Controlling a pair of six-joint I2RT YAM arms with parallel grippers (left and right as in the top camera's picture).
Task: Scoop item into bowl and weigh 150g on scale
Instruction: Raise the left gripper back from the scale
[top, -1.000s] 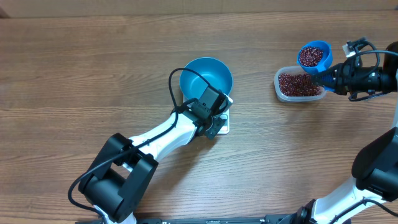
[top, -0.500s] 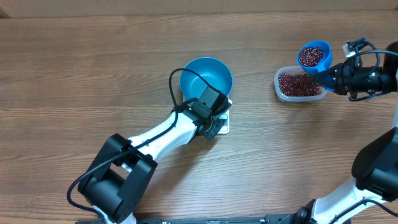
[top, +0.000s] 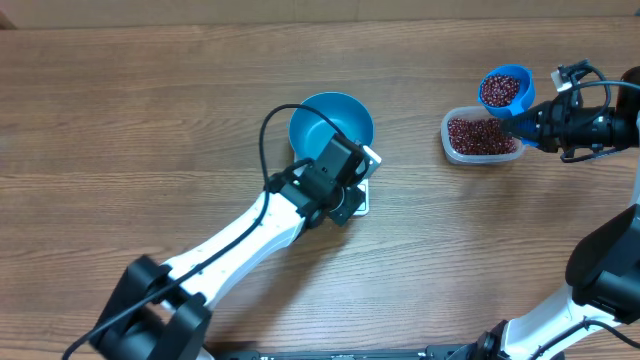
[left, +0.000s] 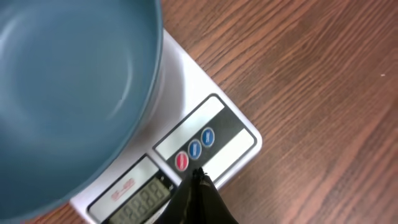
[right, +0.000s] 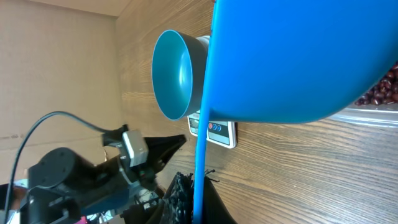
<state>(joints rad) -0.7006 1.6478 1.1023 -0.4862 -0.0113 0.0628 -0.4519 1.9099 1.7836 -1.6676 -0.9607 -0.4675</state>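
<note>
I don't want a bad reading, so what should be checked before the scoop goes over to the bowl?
1. The bowl sits on the scale: ok.
2. The bowl is empty: ok.
3. The display reads zero: cannot tell, digits blurred.
4. The scoop holds beans: ok.
5. The right gripper is shut on the scoop: ok.
6. The left gripper is off the scale: ok; its shut tip is above the buttons.

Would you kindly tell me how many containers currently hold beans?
2: the blue scoop at the far right, and the clear tub beside it. The bowl on the scale is empty.
</note>
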